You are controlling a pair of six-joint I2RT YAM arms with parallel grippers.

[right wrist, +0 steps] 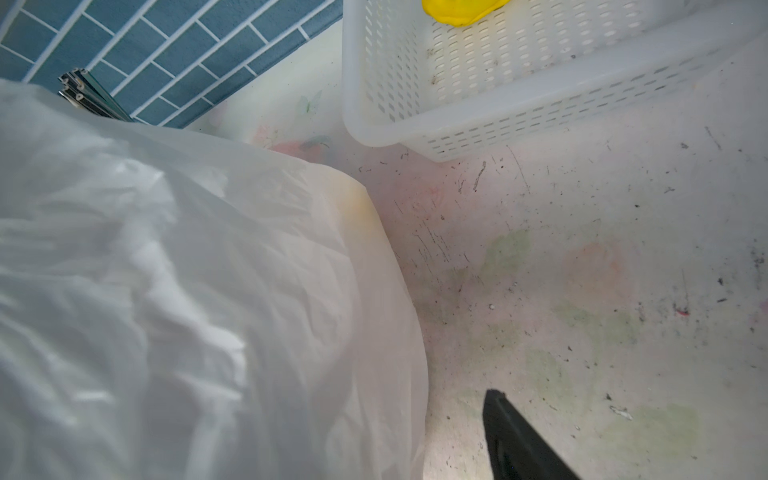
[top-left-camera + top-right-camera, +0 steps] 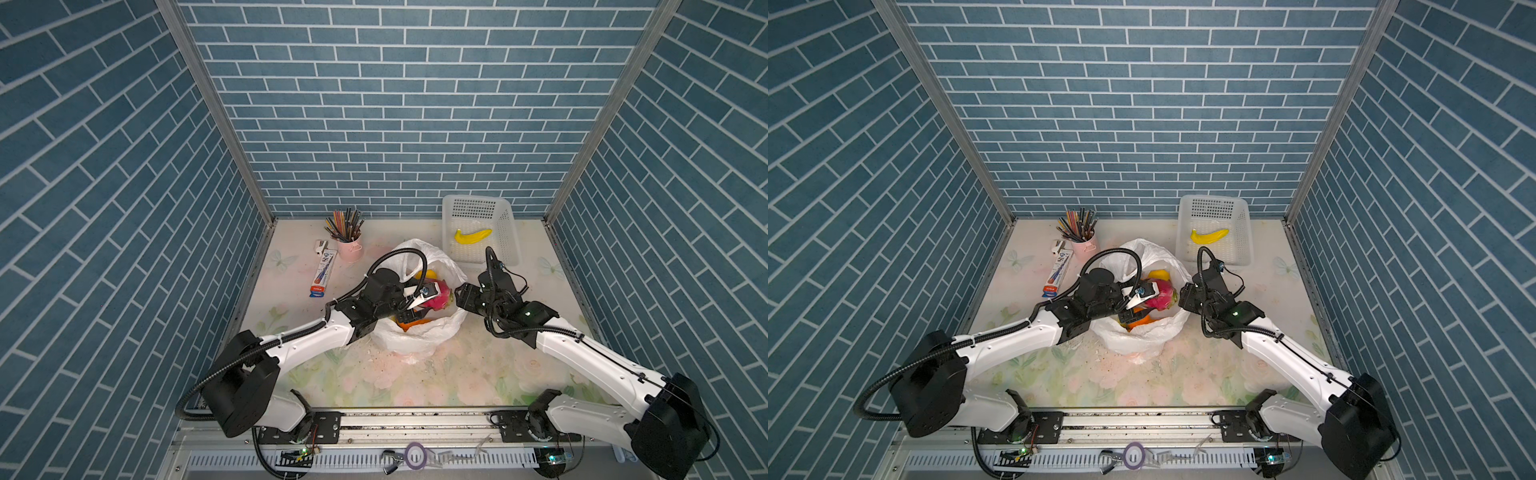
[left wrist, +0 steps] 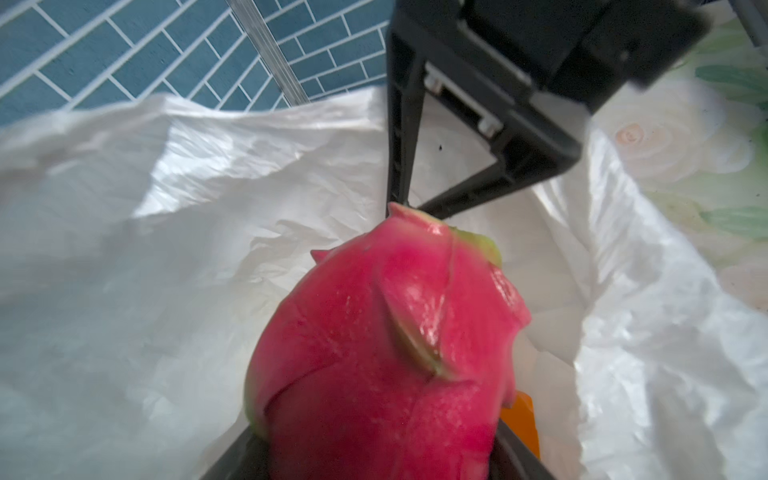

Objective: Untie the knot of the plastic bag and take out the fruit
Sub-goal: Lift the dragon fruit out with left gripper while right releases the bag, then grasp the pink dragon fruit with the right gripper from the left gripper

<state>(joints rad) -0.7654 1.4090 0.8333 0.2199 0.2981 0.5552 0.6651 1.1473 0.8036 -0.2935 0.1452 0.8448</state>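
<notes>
Plastic bag [image 2: 415,338] sits at table centre in both top views, mouth gaping open. No knot shows, so I log the untying as done and fruit removal as the step in hand. My left gripper [image 2: 429,300] is in the mouth, jaws set wide around the pink dragon fruit [image 3: 386,353]. The left wrist view shows one finger on each flank, and I read this as a grasp on it. An orange fruit [image 2: 409,325] lies lower in the bag at about 7 o'clock of the dragon fruit, and a yellow fruit [image 2: 430,274] at about 11. My right gripper [image 2: 463,295] is at the bag's 3 o'clock edge, close against the plastic. The right wrist view shows only one finger and the film hides the rest, but its jaws are part open and do not pinch the rim. The white basket [image 2: 509,232] stands at 1 o'clock of the bag, apart from it, with a banana [image 2: 472,235] inside. Next move, as I judge it: lift the dragon fruit straight up clear of the rim, then hand it over to my right gripper at the bag's 3 o'clock edge. That calls for a firm hold on glossy, rounded skin, film that does not ride up with the fingers, and a right gripper open to take it.
</notes>
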